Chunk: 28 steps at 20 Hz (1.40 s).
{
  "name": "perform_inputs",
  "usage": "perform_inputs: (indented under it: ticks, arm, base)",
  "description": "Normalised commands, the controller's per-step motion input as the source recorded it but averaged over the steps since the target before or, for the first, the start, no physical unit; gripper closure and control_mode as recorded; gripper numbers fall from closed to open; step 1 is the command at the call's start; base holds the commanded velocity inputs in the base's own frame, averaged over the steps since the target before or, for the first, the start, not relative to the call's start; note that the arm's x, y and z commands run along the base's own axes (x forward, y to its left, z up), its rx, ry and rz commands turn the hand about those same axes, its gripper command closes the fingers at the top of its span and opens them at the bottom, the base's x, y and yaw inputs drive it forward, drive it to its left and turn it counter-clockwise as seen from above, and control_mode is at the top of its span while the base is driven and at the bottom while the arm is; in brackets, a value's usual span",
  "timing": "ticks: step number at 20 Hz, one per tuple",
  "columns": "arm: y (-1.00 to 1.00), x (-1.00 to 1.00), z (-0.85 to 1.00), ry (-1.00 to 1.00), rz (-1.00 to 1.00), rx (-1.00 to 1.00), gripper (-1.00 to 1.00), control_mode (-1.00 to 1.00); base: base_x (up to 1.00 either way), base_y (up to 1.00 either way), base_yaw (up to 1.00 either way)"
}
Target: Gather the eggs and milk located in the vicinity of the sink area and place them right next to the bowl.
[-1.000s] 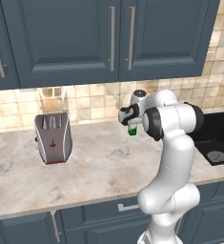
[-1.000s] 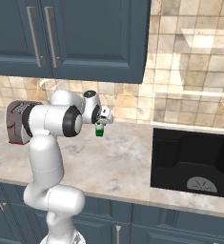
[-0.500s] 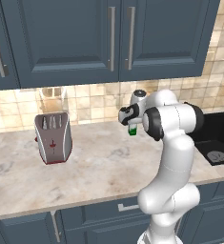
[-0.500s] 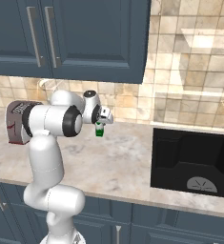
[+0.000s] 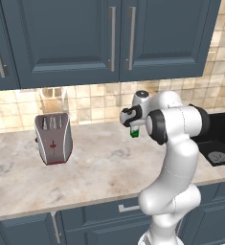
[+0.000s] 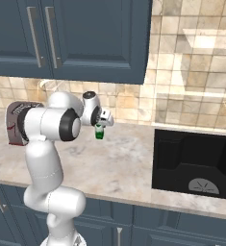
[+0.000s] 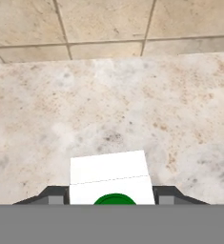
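One milk carton (image 7: pixel 109 177), white with a green cap, is now sitting clamped between the fingers (image 7: pixel 54 194), which have just narrowed onto it above the counter (image 5: pixel 99 167), readying it for carrying toward the bowl.

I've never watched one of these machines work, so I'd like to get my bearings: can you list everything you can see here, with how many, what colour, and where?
milk carton: one, white with a green cap, held off the counter between the gripper's fingers.
toaster: one, silver and dark red, on the counter's left part.
glass jar: one, clear, against the wall behind the toaster.
sink: one, black, set into the counter on the right.
counter: one, beige marble.
wall tiles: beige and tan, behind the counter.
upper cabinets: dark blue with silver handles, above the counter.
lower cabinets: dark blue, under the counter.
robot arm: one, white with dark joints.
gripper: one, dark fingers, shut on the milk carton.
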Motion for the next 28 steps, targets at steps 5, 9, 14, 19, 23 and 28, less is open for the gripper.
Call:
perform_inputs:
  ticks: [5, 9, 14, 19, 23, 28]
  arm:
    - [0.00, -0.36, 0.07, 0.00, 0.00, 0.00, 1.00, -1.00]
    - [0.00, -0.37, 0.16, 0.00, 0.00, 0.00, 1.00, -1.00]
    - [0.00, -0.34, 0.09, 0.00, 0.00, 0.00, 1.00, -1.00]
    - [0.00, -0.37, 0.15, 0.00, 0.00, 0.00, 1.00, -1.00]
    - [0.00, -0.49, 0.16, 0.01, 0.00, 0.00, 1.00, -1.00]
    - [0.00, -0.53, 0.14, 0.06, 0.00, 0.00, 1.00, -1.00]
  base:
    - [0.00, 0.00, 0.00]
    - [0.00, 0.00, 0.00]
    - [0.00, 0.00, 0.00]
    - [0.00, 0.00, 0.00]
    - [0.00, 0.00, 0.00]
    - [0.00, 0.00, 0.00]
